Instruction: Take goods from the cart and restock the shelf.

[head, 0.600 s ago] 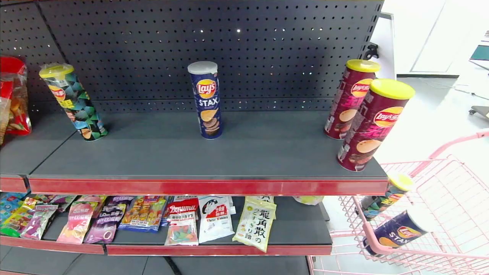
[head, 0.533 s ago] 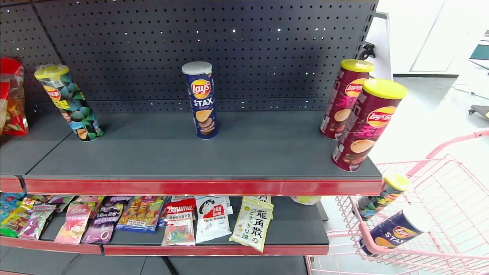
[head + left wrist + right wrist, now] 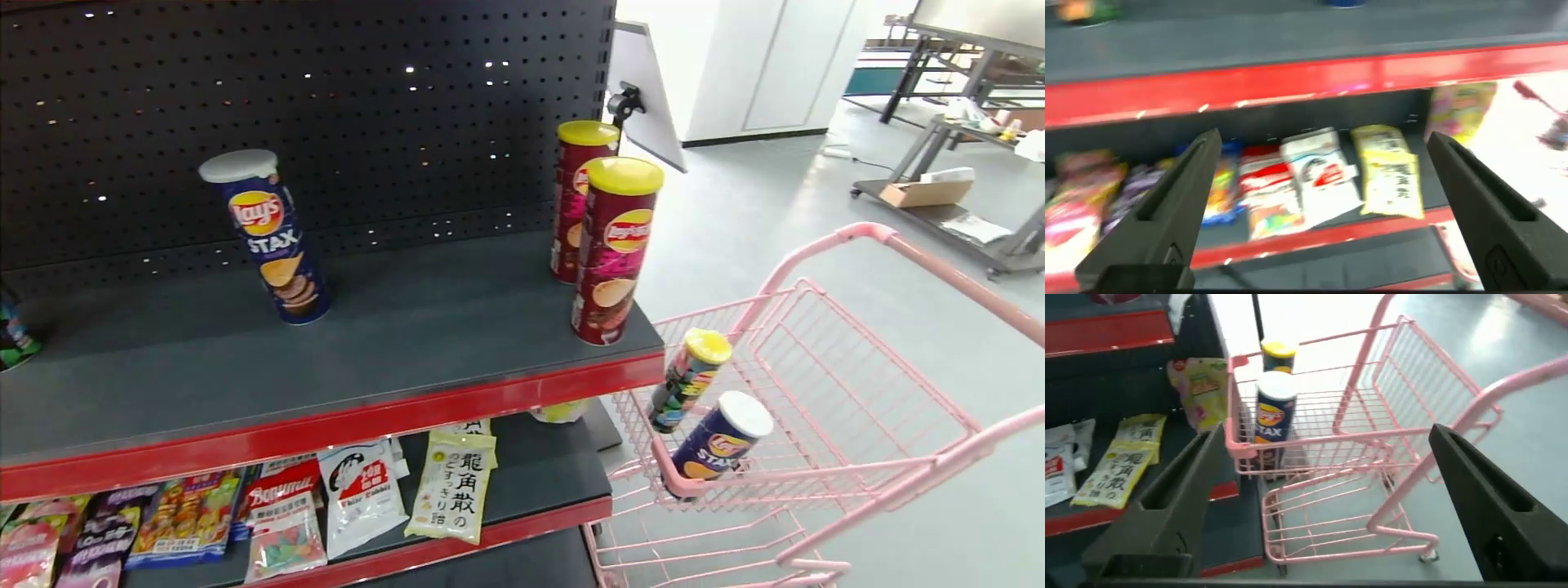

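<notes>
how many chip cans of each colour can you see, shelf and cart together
blue: 2 (shelf blue can, cart blue can)
maroon: 2 (rear maroon can, front maroon can)
multicolour: 1 (patterned can, in the cart)
total: 5
not counted: cut-off patterned object at the picture's edge

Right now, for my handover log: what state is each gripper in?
Left gripper: open, holding nothing.
Right gripper: open, holding nothing.

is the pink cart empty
No, two cans lean inside the pink cart, a blue can with a white lid and a patterned can with a yellow lid.
</notes>
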